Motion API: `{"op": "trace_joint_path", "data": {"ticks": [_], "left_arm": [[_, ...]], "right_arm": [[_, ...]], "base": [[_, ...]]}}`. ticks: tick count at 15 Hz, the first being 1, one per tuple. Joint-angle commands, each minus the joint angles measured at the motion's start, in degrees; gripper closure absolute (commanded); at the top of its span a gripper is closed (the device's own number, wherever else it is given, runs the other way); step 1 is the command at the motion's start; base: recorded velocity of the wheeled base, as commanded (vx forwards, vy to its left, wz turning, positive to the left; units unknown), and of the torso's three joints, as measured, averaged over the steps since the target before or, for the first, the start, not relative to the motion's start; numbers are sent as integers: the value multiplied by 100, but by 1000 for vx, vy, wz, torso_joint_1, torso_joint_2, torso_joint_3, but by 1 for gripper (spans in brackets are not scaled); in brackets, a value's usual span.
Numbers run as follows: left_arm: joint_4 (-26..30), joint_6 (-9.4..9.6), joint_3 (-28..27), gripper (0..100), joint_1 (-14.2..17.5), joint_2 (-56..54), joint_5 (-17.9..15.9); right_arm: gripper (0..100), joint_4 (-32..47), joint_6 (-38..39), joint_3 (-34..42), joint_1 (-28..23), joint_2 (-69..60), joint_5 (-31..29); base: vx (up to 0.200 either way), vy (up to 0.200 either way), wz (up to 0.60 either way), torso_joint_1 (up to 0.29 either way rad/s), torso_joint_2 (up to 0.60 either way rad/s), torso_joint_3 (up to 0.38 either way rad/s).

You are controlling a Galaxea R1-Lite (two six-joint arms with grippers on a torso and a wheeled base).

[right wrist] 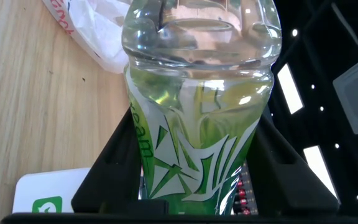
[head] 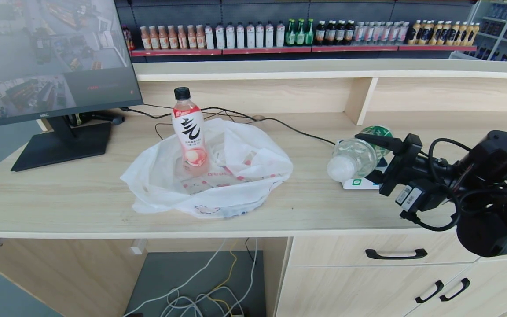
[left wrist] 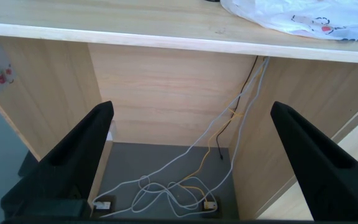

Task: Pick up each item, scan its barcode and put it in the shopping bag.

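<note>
Now: right gripper (head: 368,156) grips bottle (head: 351,160); scan step likely.
Left gripper (left wrist: 191,118): open, above bench (left wrist: 104,28) height.
Next: hold bottle upright on scanner.

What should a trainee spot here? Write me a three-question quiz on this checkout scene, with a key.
1. True or false: the pink drink bottle stands upright inside the shopping bag.
2. Pick one. The right jaws hold: A) a can; B) the green-labelled clear bottle; C) nothing.
3. Fill the blank: the left jaws, above the counter top's height, are ___ (open or shut).

Key: 1 true; 2 B; 3 open.
</note>
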State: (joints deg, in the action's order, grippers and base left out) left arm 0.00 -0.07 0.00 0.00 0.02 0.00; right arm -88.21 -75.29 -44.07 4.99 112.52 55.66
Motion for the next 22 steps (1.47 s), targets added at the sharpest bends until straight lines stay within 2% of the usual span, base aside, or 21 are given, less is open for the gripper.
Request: {"op": "trace_joint_path", "data": {"ticks": [1,6,8,9,14,16,19,20,22], "left_arm": [[0,-1,0,0,0,-2,0],[0,-1,0,0,0,-2,0],[0,-1,0,0,0,-2,0],[0,-1,0,0,0,-2,-9],[0,7,0,0,0,-2,-9],[0,7,0,0,0,-2,0],[0,-1,0,0,0,-2,0],[0,-1,0,0,0,-2,0],[0,-1,0,0,-9,-2,0]], "right_arm": [[100,-3,-3,12,2,-19,6],[100,-47,41,30,11,-72,6],[100,-100,190,48,213,-204,-3],[100,-109,550,-5,539,-397,-231],[100,-179,2229,12,1013,-582,-1224],[100,-179,2695,-93,1303,-687,-1769],[100,-179,4084,276,1795,-898,-2631],[100,-179,4576,311,1954,-934,-3140],[100,-179,5683,153,2657,-1074,-4529]], "base": [[0,0,0,0,0,0],[0,0,0,0,0,0],[0,0,0,0,0,0],[0,0,0,0,0,0],[0,0,0,0,0,0],[0,0,0,0,0,0],[0,0,0,0,0,0],[0,0,0,0,0,0],[0,0,0,0,0,0]]}}
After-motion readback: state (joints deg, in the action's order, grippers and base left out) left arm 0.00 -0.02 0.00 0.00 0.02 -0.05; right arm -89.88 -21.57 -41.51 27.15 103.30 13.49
